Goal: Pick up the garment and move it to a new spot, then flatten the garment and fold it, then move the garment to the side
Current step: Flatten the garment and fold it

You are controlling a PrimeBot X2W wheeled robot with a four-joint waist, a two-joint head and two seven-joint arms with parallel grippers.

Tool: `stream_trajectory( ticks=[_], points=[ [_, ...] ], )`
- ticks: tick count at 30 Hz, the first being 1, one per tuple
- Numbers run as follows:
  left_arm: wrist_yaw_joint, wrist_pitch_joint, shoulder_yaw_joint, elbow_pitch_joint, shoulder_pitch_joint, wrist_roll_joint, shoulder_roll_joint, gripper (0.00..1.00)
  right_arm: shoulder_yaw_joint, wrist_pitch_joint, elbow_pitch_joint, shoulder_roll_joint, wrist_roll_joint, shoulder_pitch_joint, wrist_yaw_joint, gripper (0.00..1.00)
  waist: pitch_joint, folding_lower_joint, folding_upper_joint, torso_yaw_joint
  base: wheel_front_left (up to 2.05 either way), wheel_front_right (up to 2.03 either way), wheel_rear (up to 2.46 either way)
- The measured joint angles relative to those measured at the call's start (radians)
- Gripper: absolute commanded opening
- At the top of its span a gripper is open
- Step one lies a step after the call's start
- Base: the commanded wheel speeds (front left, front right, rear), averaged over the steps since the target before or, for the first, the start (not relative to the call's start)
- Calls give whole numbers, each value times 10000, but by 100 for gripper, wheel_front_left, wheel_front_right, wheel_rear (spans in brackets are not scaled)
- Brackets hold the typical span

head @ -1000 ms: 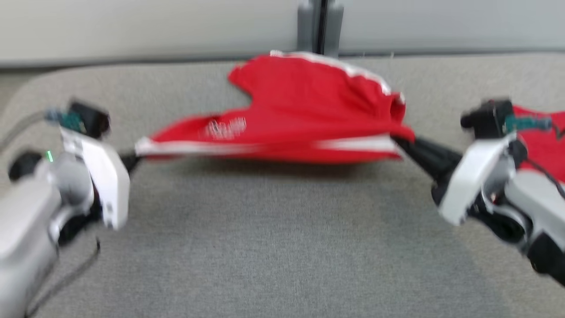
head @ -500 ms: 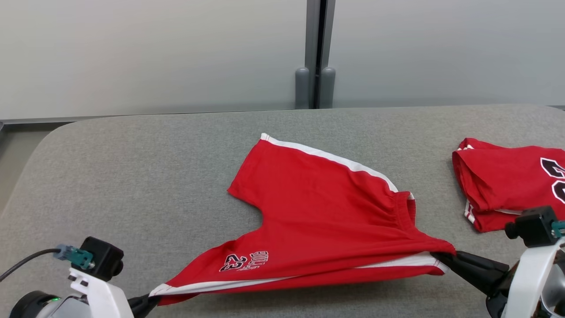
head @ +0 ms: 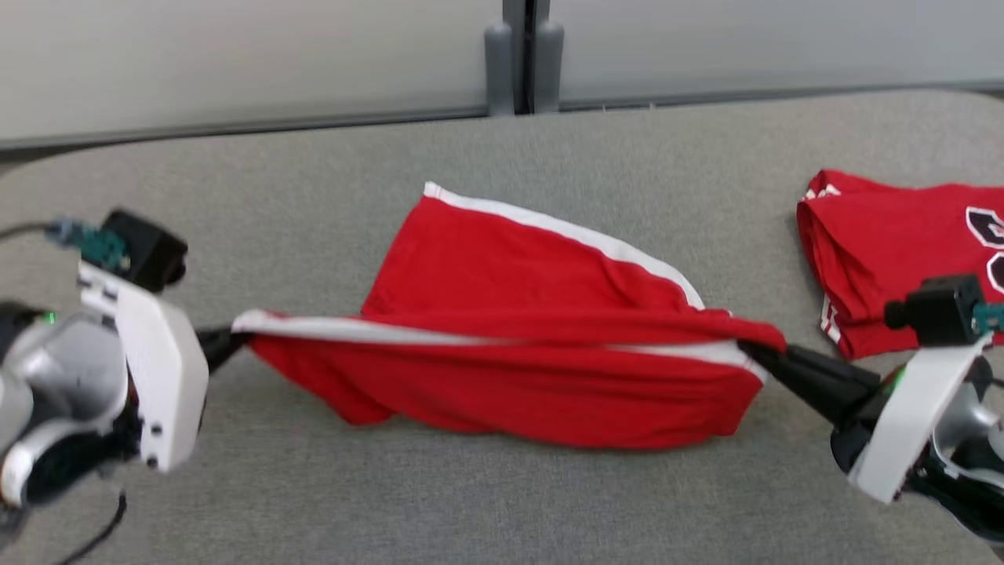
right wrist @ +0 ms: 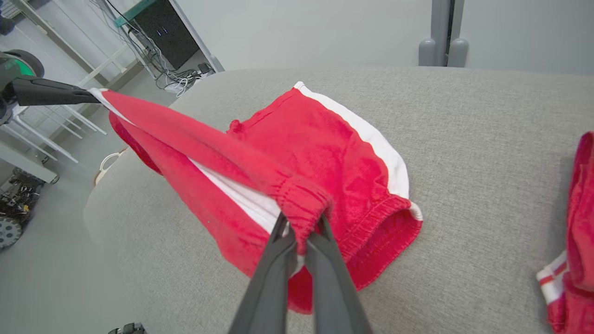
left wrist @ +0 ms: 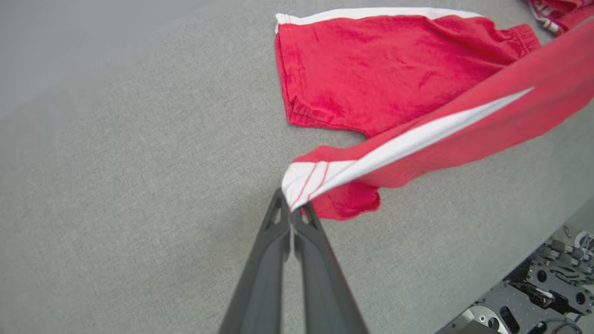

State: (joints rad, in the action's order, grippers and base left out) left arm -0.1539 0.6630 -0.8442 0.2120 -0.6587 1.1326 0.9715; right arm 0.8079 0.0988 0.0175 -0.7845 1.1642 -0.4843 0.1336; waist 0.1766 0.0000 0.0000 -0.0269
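Garment: the red shorts (head: 541,377), trimmed with white stripes, sit at the centre of the head view, strung between my 2 pincers.
Lie of the cloth: 1 leg rests flat on the grey padded table (head: 471,510) toward the upper centre. The other half is lifted, and a loose flap hangs below the stretched edge.
Left pincer (head: 232,340): at the middle left of the head view, pinched tight on the white-striped hem corner. In the left wrist view its 2 fingers meet with the cloth between their tips.
Right pincer (head: 751,351): at the middle right, clamped on the gathered waistband. In the right wrist view the elastic bunches over the fingertips.
Tension: the striped edge runs almost straight from one grip to the other, so I judge it taut.
Neighbour: a second red garment (head: 886,235) lies at the right edge of the head view, apart from the shorts.
Step in hand: I take this to be the fold, with the lifted half held above the resting leg.
Next move: carry both pincers evenly toward the upper part of the frame. Lower them until the held stripe lies along the far stripe, and only then let go.
Caution: the hanging flap could tuck under, so both grips should stay level.
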Motion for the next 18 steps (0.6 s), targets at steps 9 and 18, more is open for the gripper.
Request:
stream_trajectory(
  ticks=[9, 18],
  points=[
    [1221, 754, 59, -2558, -2915, -782, -1400, 0, -1822, 255, 236, 1486, -1087, -443, -13, 0, 1912, 0, 0, -439, 0, 0, 0],
    [1971, 1340, -148, -4205, -4841, -1457, -2123, 0, -2558, 430, 132, 2686, -1810, -684, -25, 0, 3495, 0, 0, -1182, 0, 0, 0]
  ],
)
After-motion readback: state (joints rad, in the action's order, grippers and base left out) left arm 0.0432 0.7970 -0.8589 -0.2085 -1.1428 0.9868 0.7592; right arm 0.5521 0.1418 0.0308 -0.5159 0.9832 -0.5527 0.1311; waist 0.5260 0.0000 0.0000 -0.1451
